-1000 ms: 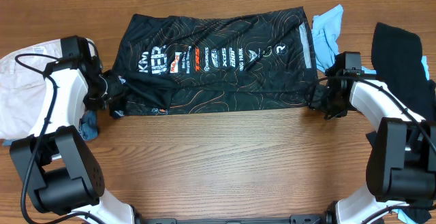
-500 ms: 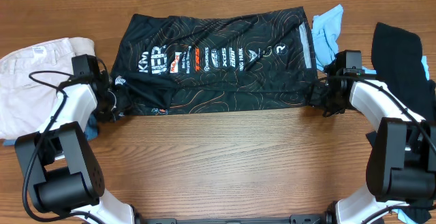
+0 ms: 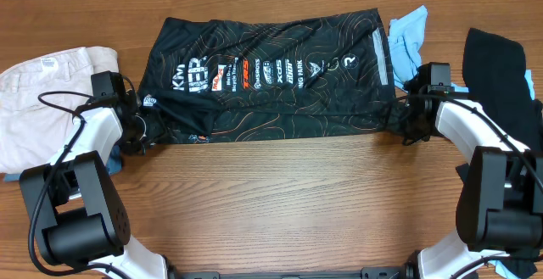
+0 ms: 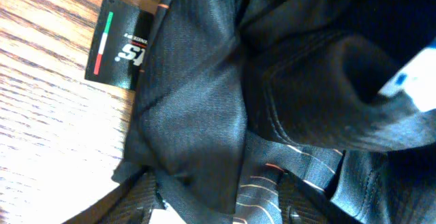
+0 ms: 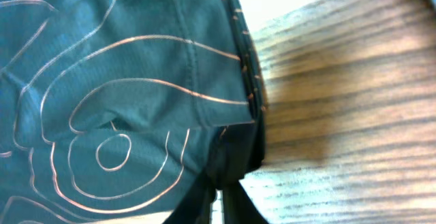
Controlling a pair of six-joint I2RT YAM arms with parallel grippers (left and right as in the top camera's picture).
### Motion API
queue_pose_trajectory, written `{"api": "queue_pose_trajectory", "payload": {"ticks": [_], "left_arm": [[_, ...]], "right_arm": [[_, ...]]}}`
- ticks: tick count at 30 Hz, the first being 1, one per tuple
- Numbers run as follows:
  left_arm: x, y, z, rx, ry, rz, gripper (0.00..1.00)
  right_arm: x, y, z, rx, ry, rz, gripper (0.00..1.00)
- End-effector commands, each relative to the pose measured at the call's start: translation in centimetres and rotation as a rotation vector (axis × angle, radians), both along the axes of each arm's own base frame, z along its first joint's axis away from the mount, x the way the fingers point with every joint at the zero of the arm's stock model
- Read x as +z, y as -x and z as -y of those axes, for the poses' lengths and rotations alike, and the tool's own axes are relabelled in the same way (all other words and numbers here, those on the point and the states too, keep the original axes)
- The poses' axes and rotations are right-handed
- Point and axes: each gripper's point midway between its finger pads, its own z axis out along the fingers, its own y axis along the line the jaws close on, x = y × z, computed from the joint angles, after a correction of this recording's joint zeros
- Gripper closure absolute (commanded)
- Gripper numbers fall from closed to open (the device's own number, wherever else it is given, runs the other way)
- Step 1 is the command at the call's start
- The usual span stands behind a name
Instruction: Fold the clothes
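Well, I am holding my left claw at the left end of the thin black sports jersey, which is lying flat across the middle of the table. I cannot tell if this claw is pinching. My right claw is squeezing shut on the right corner. I think the cloth is soft, light and slippery, so the corners are the best places to hold. The brown wooden table is leaving room in front.

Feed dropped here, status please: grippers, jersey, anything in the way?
Right gripper shut on jersey, right edge. Left gripper at left edge, grip unclear. Nothing lying on it.
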Motion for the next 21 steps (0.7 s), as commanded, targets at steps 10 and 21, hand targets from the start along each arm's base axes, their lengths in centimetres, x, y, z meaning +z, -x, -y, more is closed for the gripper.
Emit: {"api": "queue_pose_trajectory", "payload": {"ticks": [10, 21], "left_arm": [[-1.1, 3.9, -0.8, 0.017, -0.071, -0.17, 0.96], [-0.2, 10.8, -4.2, 0.191, -0.299, -0.461, 0.96]], "right_arm": [[-0.8, 2.2, 1.6, -0.049, 0.082, -0.098, 0.96], [-0.5, 10.3, 4.3, -0.271, 0.254, -0.428, 0.96]]}}
